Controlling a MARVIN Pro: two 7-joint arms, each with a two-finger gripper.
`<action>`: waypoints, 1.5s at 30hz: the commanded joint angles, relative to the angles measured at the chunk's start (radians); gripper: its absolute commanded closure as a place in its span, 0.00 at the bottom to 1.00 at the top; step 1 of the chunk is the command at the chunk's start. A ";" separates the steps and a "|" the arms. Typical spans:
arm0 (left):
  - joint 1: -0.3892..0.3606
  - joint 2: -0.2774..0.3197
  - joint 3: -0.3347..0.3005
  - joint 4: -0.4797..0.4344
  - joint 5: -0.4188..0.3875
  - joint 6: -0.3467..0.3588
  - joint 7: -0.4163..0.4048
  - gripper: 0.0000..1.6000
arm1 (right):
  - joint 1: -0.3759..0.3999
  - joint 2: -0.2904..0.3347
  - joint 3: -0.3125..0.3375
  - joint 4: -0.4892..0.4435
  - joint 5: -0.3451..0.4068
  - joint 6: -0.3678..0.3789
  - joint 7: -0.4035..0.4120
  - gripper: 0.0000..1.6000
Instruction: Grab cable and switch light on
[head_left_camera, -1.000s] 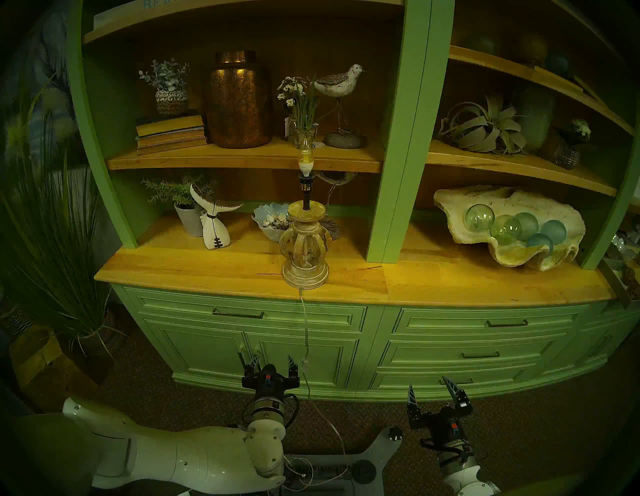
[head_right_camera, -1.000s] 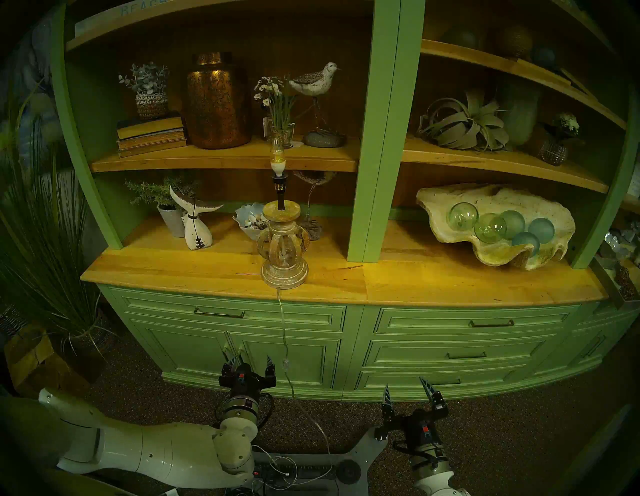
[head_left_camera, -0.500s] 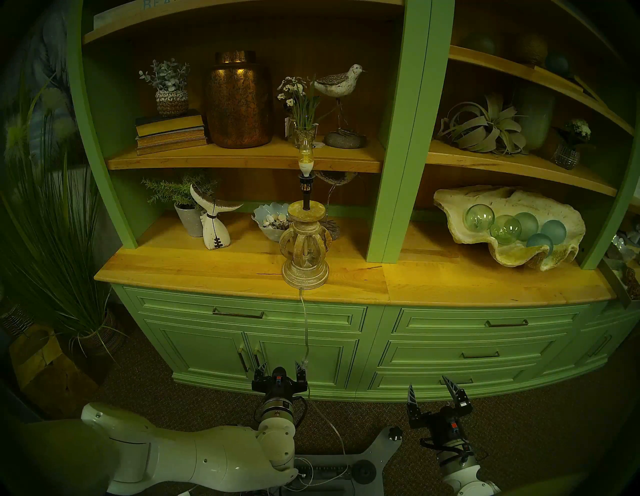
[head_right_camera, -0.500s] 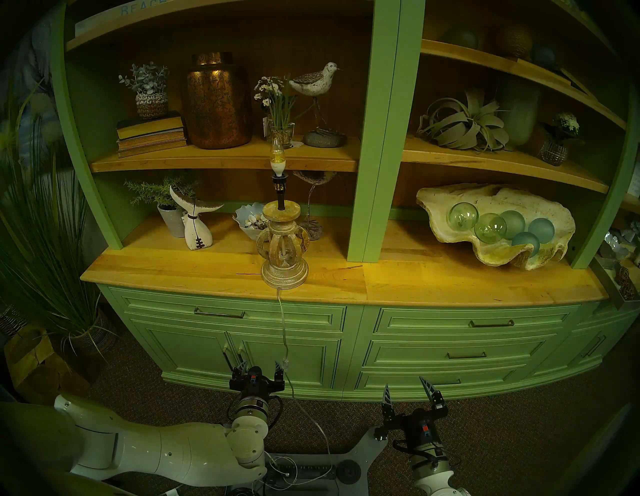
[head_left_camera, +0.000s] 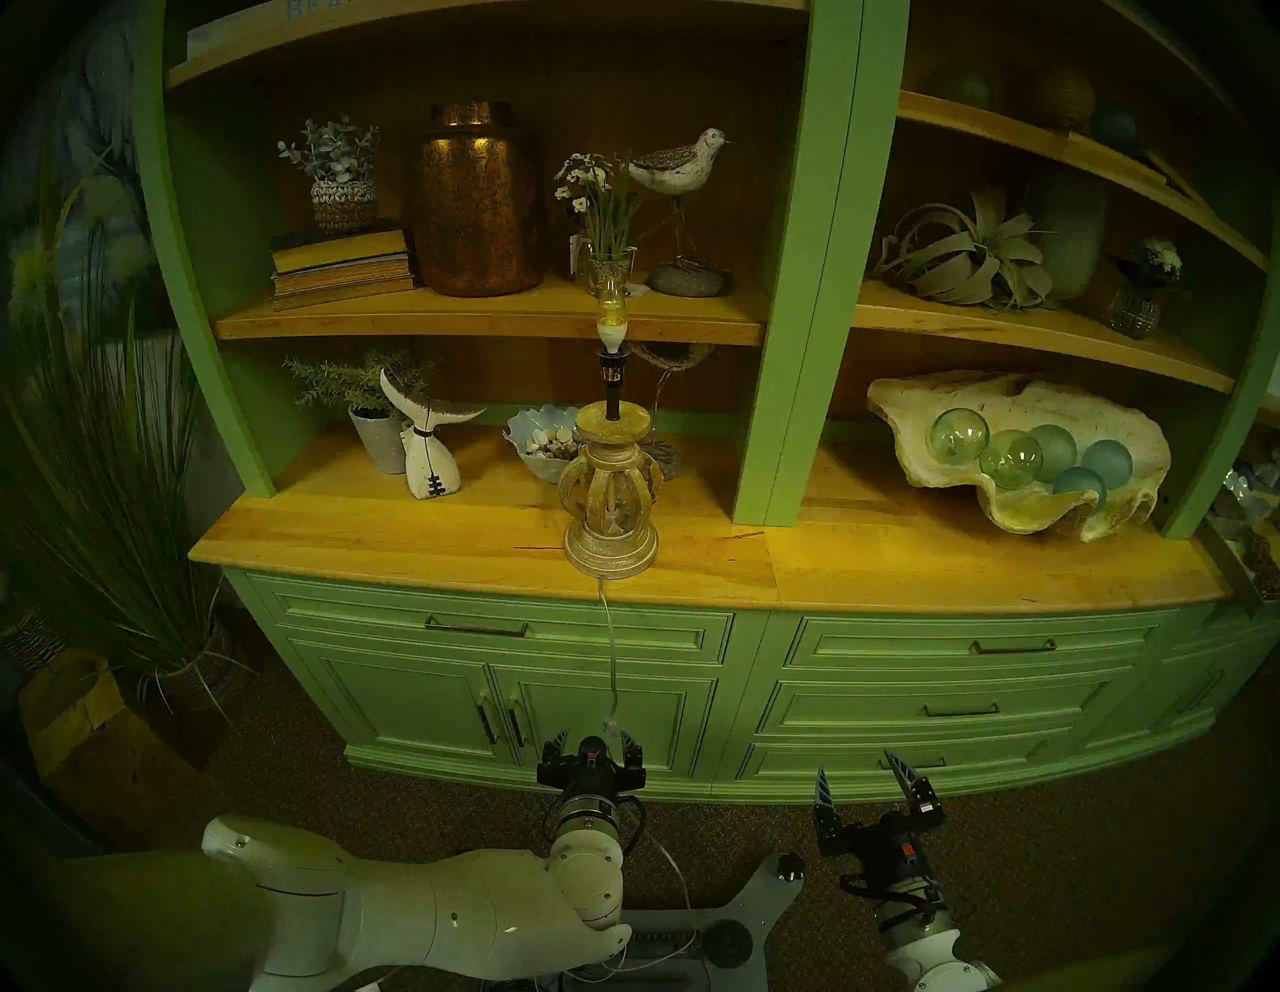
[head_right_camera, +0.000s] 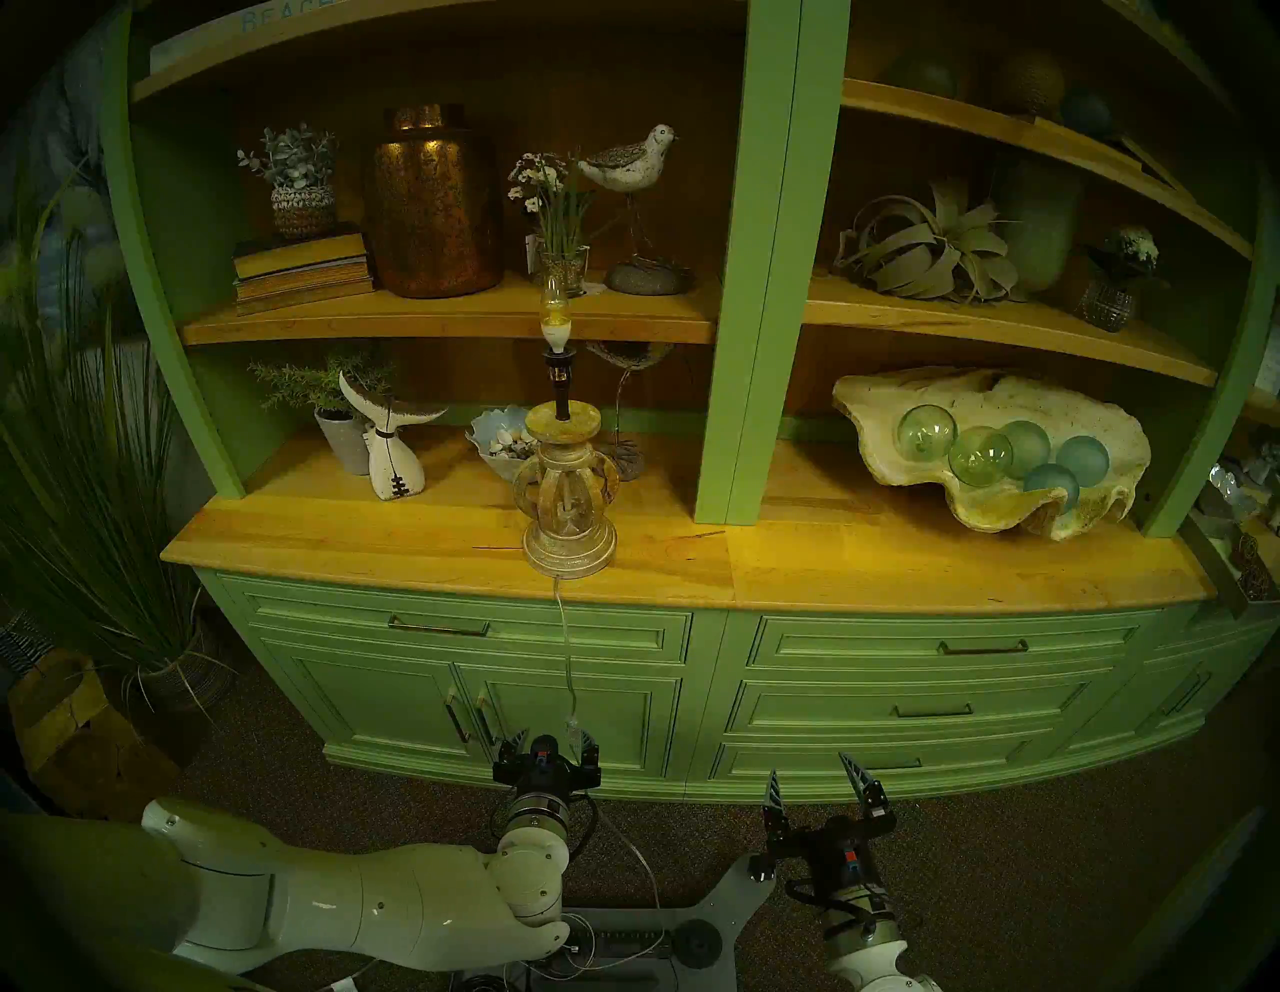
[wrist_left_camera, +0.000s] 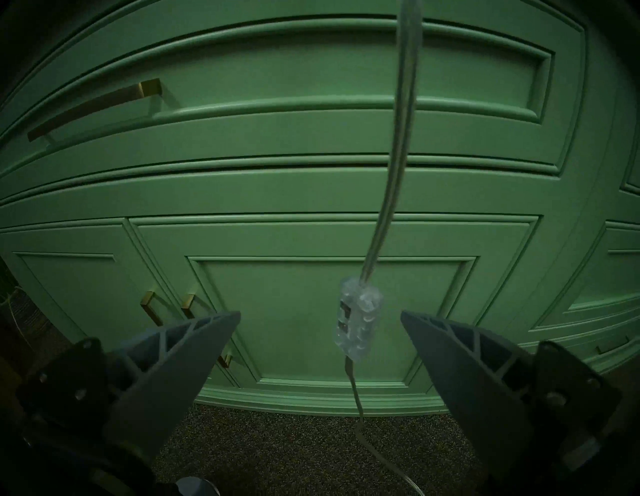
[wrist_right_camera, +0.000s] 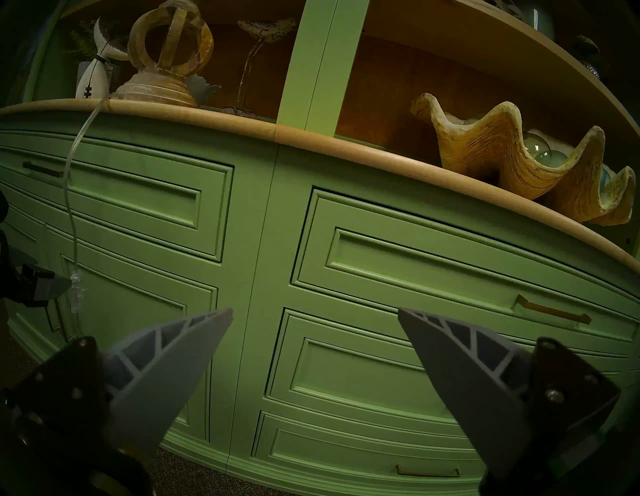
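Now the left gripper (wrist_left_camera: 320, 313) has its jaws wide apart, with the cable (wrist_left_camera: 398, 145) and its clear switch block (wrist_left_camera: 356, 324) hanging between them, untouched, before the green cabinet (wrist_left_camera: 242, 194). The right gripper (wrist_right_camera: 315, 311) is spread too, empty.

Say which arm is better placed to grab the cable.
Left. The left gripper is open with the switch block of the cable between its fingers; the right gripper sits well off to the side.
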 joint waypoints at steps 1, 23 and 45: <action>-0.023 -0.085 -0.014 0.041 -0.004 -0.014 -0.004 0.00 | 0.007 -0.002 -0.002 -0.028 -0.001 -0.012 0.000 0.00; -0.031 -0.145 0.072 0.189 0.065 -0.093 0.073 0.00 | 0.008 -0.002 -0.002 -0.025 -0.001 -0.011 0.000 0.00; -0.047 -0.226 0.158 0.331 0.134 -0.172 0.165 0.00 | 0.007 -0.002 -0.002 -0.027 -0.001 -0.012 0.000 0.00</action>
